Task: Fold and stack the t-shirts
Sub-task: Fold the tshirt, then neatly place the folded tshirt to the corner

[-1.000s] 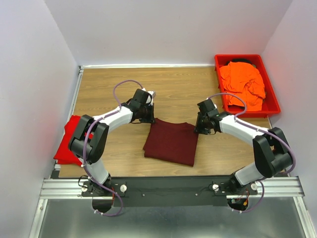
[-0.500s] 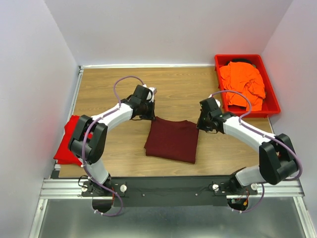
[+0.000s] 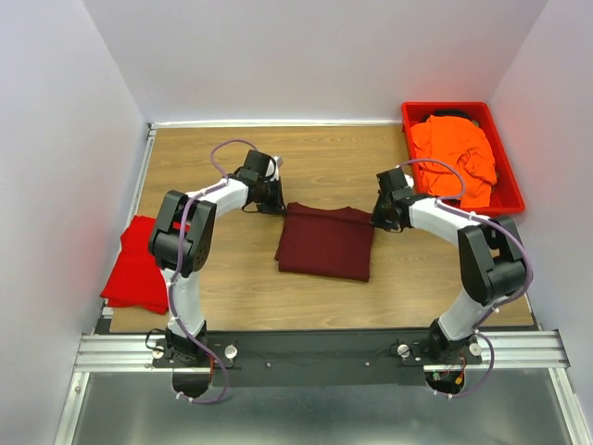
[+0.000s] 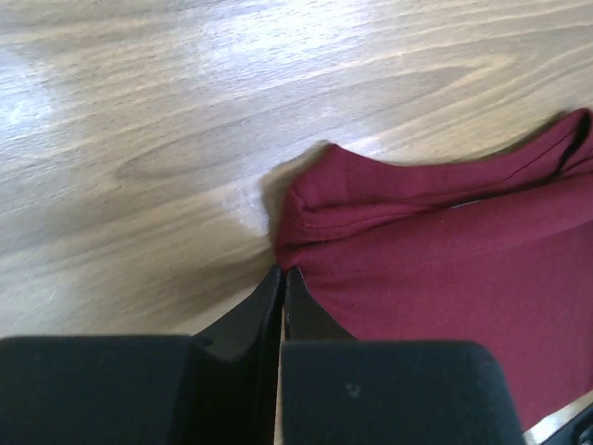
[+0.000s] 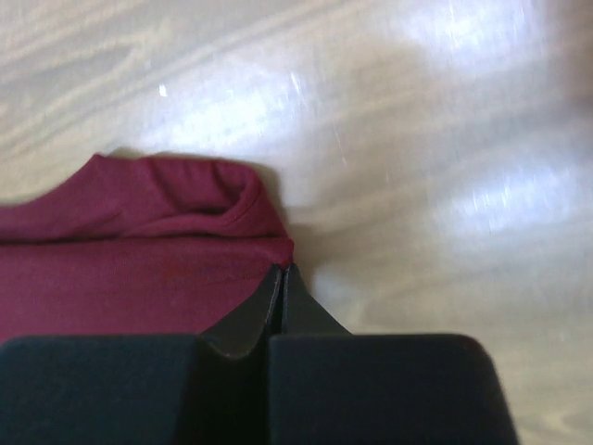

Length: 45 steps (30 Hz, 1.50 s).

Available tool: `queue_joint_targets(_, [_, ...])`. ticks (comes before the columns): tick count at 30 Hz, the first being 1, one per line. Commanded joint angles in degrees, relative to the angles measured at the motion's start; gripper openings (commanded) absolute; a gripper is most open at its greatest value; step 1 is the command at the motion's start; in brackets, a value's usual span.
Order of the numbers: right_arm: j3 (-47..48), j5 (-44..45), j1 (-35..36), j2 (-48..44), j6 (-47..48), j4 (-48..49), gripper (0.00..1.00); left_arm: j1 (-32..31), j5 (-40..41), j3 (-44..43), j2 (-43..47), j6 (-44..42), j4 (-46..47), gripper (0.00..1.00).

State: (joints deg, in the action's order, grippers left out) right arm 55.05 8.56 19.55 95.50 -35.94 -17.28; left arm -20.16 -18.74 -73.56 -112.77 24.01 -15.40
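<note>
The dark maroon t-shirt (image 3: 326,243) lies folded flat at the middle of the table. My left gripper (image 3: 278,206) is shut on its far left corner; the left wrist view shows the gripper (image 4: 282,271) pinching the cloth edge (image 4: 445,250). My right gripper (image 3: 375,219) is shut on the far right corner, with the gripper (image 5: 281,269) closed on the shirt (image 5: 120,269) in the right wrist view. The bright red t-shirt (image 3: 137,264) lies at the table's left edge. The bright orange t-shirt (image 3: 454,158) lies crumpled in the bin.
A rigid red plastic bin (image 3: 512,199) stands at the far right corner against the wall. White walls close the table on three sides. Bare wood (image 3: 324,158) lies beyond the maroon shirt.
Both grippers have moved away from the bases toward the far wall, dragging the maroon shirt's far edge with them. The shirt now lies a little farther back and squarer.
</note>
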Motion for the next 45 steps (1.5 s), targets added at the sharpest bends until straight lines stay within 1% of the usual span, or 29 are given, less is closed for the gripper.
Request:
queue_joint_targets(1, [3.3, 0.7, -1.5, 2.6, 2.4, 1.1, 0.16, 0.7, -0.9, -2.5, 0.8, 0.4, 1.1, 0.32])
queue_joint_targets(2, [3.7, 0.6, -1.5, 2.6, 2.5, 1.1, 0.23, 0.8, -0.5, -2.6, 1.3, 0.4, 1.2, 0.38])
queue_joint_targets(3, [4.1, 0.5, -1.5, 2.5, 2.5, 1.0, 0.3, 0.8, -0.2, -2.8, 1.9, 0.4, 1.2, 0.42])
queue_joint_targets(4, [4.5, 0.5, -1.5, 2.2, 2.7, 1.0, 0.4, 0.9, 0.2, -3.2, 2.6, 0.2, 1.2, 0.45])
queue_joint_targets(6, [4.7, 0.8, -1.5, 0.8, 2.9, 0.9, 0.53, 1.1, 0.8, -3.4, 4.8, 0.2, 1.1, 0.52])
queue_joint_targets(8, [4.3, 1.9, -1.5, -0.7, 3.3, 0.8, 0.6, 1.1, 3.3, -4.3, 6.9, -0.5, -0.2, 0.53])
queue_joint_targets(10, [3.9, 2.3, -1.5, -3.4, 3.9, 0.4, 0.61, 1.1, 6.4, -4.7, 8.2, -0.8, -1.9, 0.53])
queue_joint_targets(12, [3.6, 0.5, -1.6, -5.0, 4.2, 0.0, 0.6, 0.9, 7.7, -4.8, 9.8, -0.7, -2.9, 0.52])
queue_joint_targets(14, [3.4, -2.6, -1.0, -6.5, 3.9, -0.6, 0.57, 0.0, 9.1, -4.9, 10.8, -0.7, -4.2, 0.49])
queue_joint_targets(15, [3.3, -3.2, -0.6, -6.6, 3.8, -0.7, 0.56, -0.6, 9.2, -4.7, 11.2, -0.6, -4.5, 0.42])
queue_joint_targets(16, [3.1, -3.6, 0.7, -7.1, 3.5, -1.0, 0.54, -1.7, 8.9, -3.9, 11.7, -0.5, -4.9, 0.39])
queue_joint_targets(18, [2.3, -4.3, 2.7, -7.3, 3.2, -1.4, 0.54, -3.3, 9.6, -1.8, 12.3, 0.0, -5.0, 0.35])
queue_joint_targets(19, [2.3, -4.6, 2.7, -7.5, 3.2, -1.4, 0.54, -4.0, 10.1, -1.8, 12.6, -0.1, -5.0, 0.35])
queue_joint_targets(20, [1.5, -5.2, 3.7, -7.7, 3.0, -1.4, 0.53, -5.5, 10.7, 0.0, 13.3, 0.1, -4.9, 0.37])
queue_joint_targets(21, [1.0, -5.5, 4.3, -7.7, 2.8, -1.4, 0.53, -5.9, 11.0, 1.1, 13.6, 0.2, -4.7, 0.46])
queue_joint_targets(24, [-0.1, -6.7, 6.3, -6.7, 3.0, -1.4, 0.51, -6.6, 11.5, 6.3, 15.8, 1.3, -2.4, 0.6])
queue_joint_targets(25, [-0.6, -7.1, 6.8, -6.1, 3.2, -1.4, 0.51, -6.6, 12.1, 8.4, 16.7, 1.6, -1.6, 0.61])
queue_joint_targets(27, [-1.3, -7.4, 6.9, -4.5, 3.4, -1.4, 0.5, -6.6, 12.5, 9.9, 17.2, 1.9, -1.1, 0.65])
queue_joint_targets(31, [-2.5, -5.0, 6.9, -3.0, 3.6, -1.6, 0.5, -6.7, 12.0, 13.4, 18.2, 2.4, -0.1, 0.67])
queue_joint_targets(35, [-2.0, -2.5, 6.7, -1.0, 4.2, -1.7, 0.5, -6.8, 10.8, 15.1, 18.0, 2.4, 0.9, 0.68])
queue_joint_targets(41, [0.7, -2.4, 6.8, 2.7, 4.8, -1.6, 0.47, -7.2, 5.0, 16.6, 16.1, 2.0, 3.6, 0.68])
queue_joint_targets(45, [2.1, -2.0, 6.0, 4.1, 5.7, -1.5, 0.47, -7.3, 5.5, 17.0, 14.9, 2.1, 3.5, 0.68])
